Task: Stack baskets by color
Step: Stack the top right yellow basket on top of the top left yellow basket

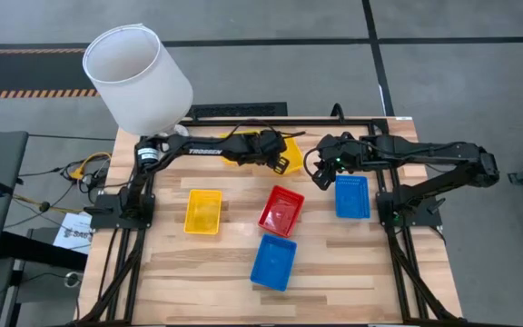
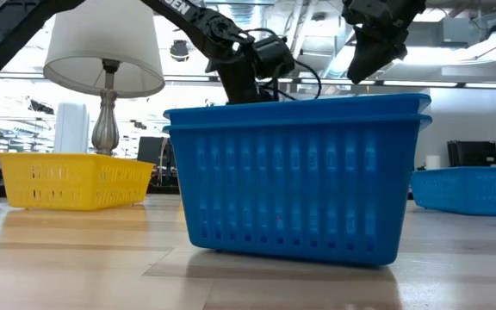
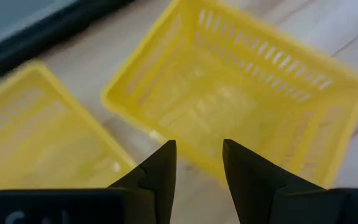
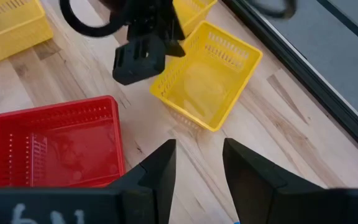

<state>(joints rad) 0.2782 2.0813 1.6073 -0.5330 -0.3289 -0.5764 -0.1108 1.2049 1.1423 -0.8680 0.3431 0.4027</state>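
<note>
Two yellow baskets lie at the table's far middle, one (image 3: 241, 93) next to the other (image 3: 30, 143). My left gripper (image 3: 197, 155) hangs partly shut over the left rim of the first (image 4: 204, 81). My right gripper (image 4: 197, 162) waits open and empty above bare wood, between the right-hand blue basket and that yellow one. A third yellow basket (image 1: 202, 211) sits left of centre, and a blue basket (image 1: 352, 197) on the right. Near the front edge, two blue baskets (image 2: 295, 172) sit nested one inside the other. My left gripper comes slanting down at the yellow basket's left rim (image 3: 191, 163), a finger (image 3: 160, 168) standing on either side of it. Whether the fingers touch the rim I cannot tell.
A lamp with a big white shade (image 1: 137, 77) stands at the far left corner. Bare wood lies along the near edge on both sides of the nested blue baskets (image 1: 273, 262). A black frame rail (image 4: 303, 56) borders the table's far edge.
</note>
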